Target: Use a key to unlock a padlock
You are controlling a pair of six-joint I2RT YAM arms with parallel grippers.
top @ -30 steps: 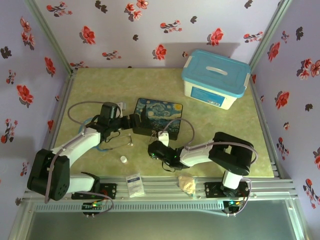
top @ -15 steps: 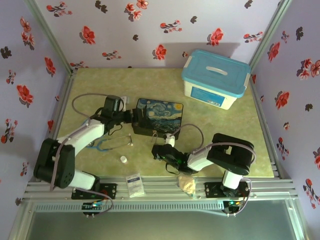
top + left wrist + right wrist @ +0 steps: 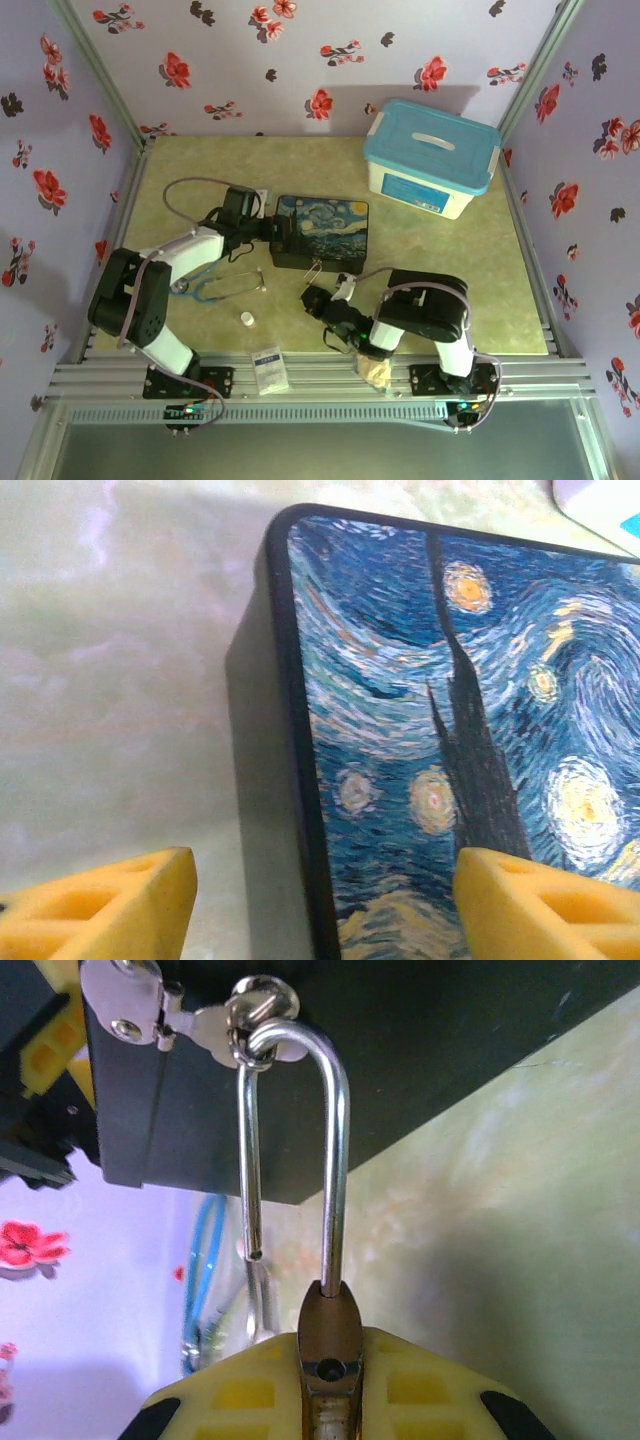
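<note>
Padlock [image 3: 330,1332] body pinched in R gripper [image 3: 330,1400] just below tin [image 3: 450,730] | shackle [image 3: 338,1140] sprung, free leg out, looped thru hasp [image 3: 200,1025] | L gripper [image 3: 320,920] jaws wide astride tin edge, not clamping | risk: R pull w/ shackle snagged could drag unheld tin.

The padlock [image 3: 329,1345] body is mostly hidden between the right gripper [image 3: 328,1400]'s yellow pads [image 3: 240,1392] and cut off by the lower edge, while in the left wrist view the starry-night tin [image 3: 450,730] runs off right and bottom and the left gripper [image 3: 322,900]'s fingers [image 3: 110,905] are cropped.
</note>
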